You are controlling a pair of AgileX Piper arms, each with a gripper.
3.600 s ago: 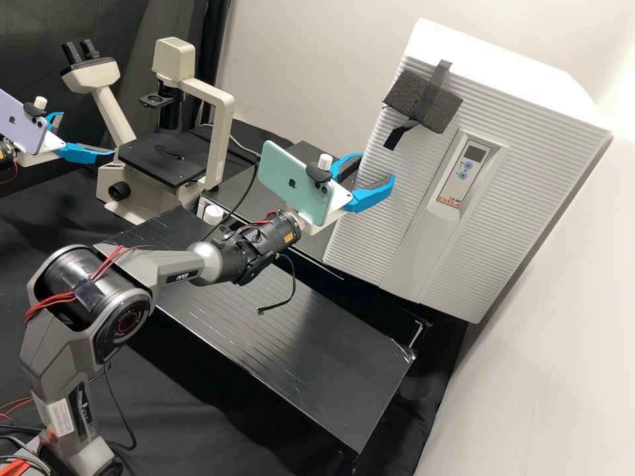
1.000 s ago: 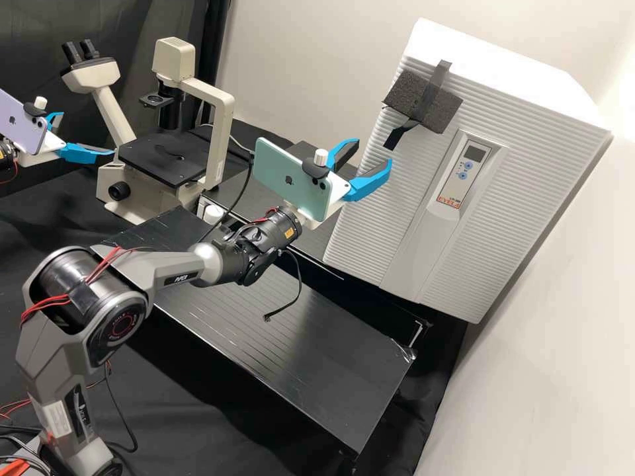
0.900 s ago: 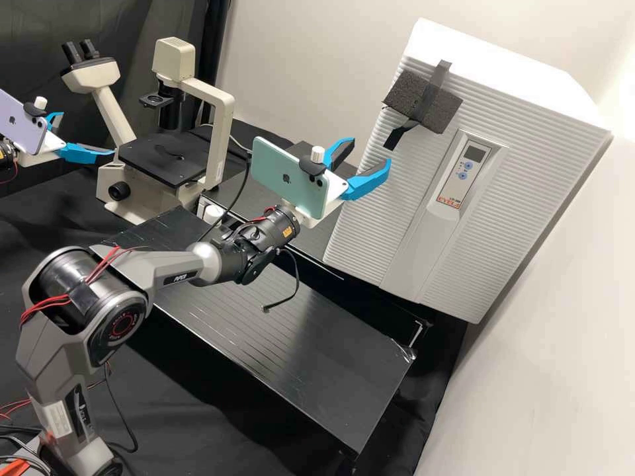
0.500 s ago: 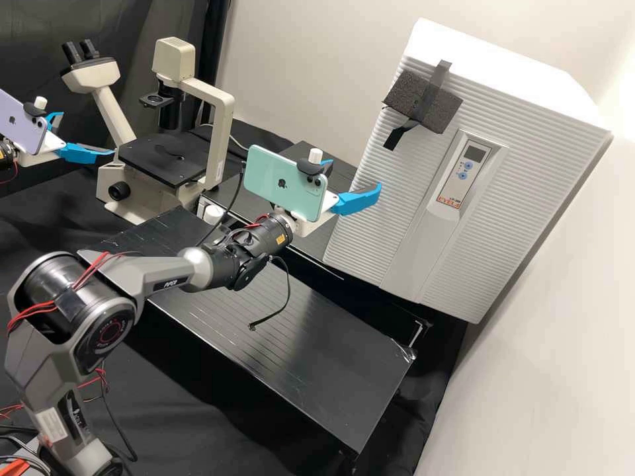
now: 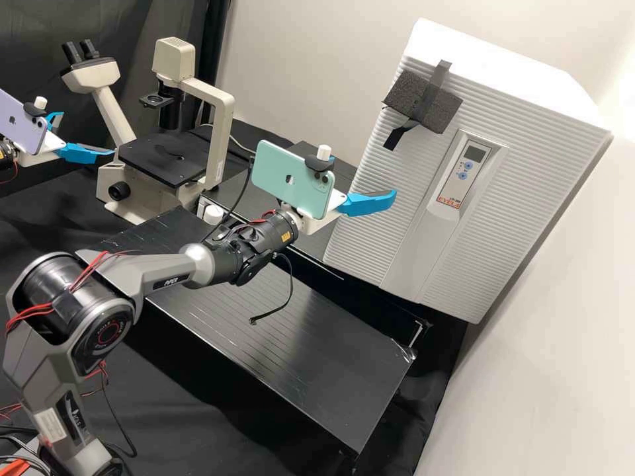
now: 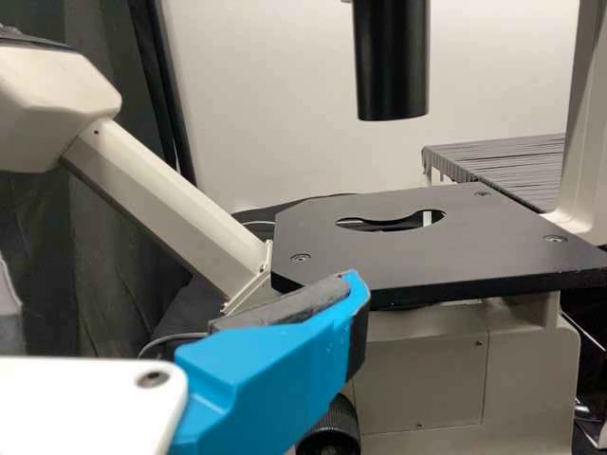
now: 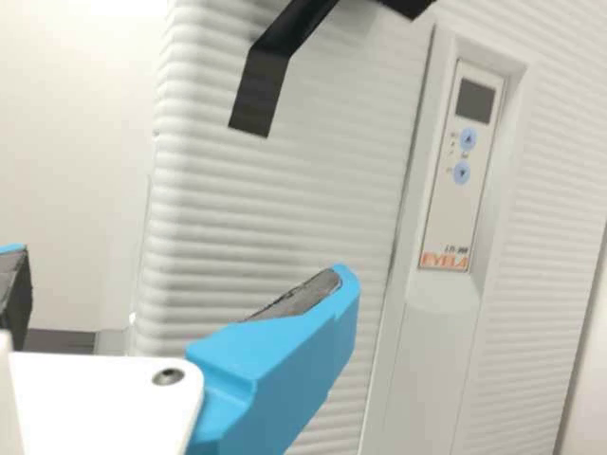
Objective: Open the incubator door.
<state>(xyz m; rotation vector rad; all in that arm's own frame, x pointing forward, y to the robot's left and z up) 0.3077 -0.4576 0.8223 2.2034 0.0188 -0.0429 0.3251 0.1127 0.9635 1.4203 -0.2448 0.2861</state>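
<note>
Past the desk (image 5: 317, 357), at right in the high view, stands the white incubator (image 5: 377, 218), its door closed; left of it, the microscope (image 5: 159, 158); the right gripper (image 5: 364, 177), jaws spread, nears the door; the left gripper (image 5: 88, 133), jaws spread, is near the microscope; 1 foam pad (image 5: 443, 112) is taped to the door.

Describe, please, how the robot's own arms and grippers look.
The right arm is dark grey, with black joints, a silvery collar, red wires and a black cable. The right gripper and left gripper are white, with bright blue fingers padded in dark grey. A mint-green phone is mounted on the right gripper, a lavender phone on the left one.
</note>
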